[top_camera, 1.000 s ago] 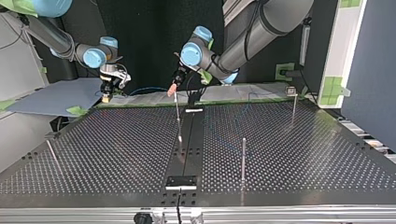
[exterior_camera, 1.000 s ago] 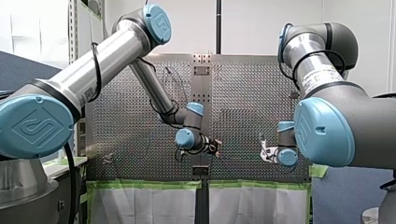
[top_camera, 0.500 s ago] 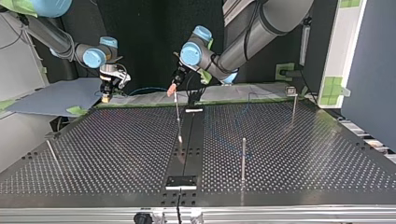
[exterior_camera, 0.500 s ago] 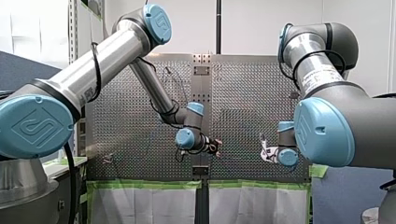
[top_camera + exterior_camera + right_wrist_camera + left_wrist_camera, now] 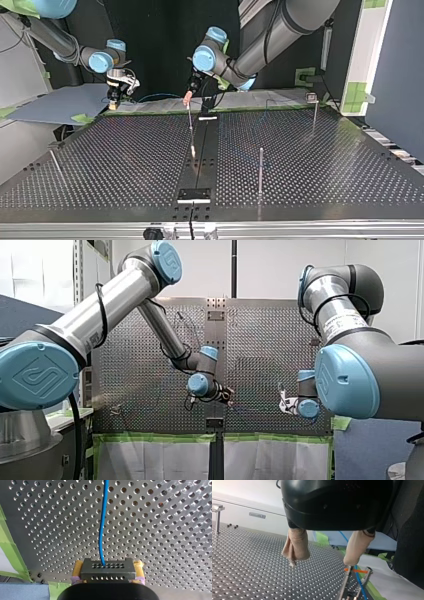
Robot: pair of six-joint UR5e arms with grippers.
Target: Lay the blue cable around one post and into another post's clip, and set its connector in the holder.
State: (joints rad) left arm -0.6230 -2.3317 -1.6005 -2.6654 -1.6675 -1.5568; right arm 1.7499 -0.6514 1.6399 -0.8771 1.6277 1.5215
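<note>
White wall [image 5: 270,270] behind my perforated table [image 5: 265,340], green tape [image 5: 160,437] along its near edge, white sheet [image 5: 150,460] hanging below, black pole [image 5: 233,265] up the middle, dark curtain [image 5: 160,40] in my top view, blue-grey panel [image 5: 395,75] at its right.

In the top view a strip [image 5: 201,165] runs down the middle of the worktop [image 5: 310,165], and a holder [image 5: 194,195] sits at its near end. Further back, a thin post [image 5: 190,125] stands at the strip's left side, with my left gripper [image 5: 187,98] just above its top. A second post [image 5: 260,167] stands right of the strip, and a third post [image 5: 314,117] stands behind it, toward the far right corner. My right gripper [image 5: 114,103] hangs over the far left edge. The connector [image 5: 108,570] sits between its fingers, and the cable [image 5: 101,530] runs ahead from it over the worktop.
</note>
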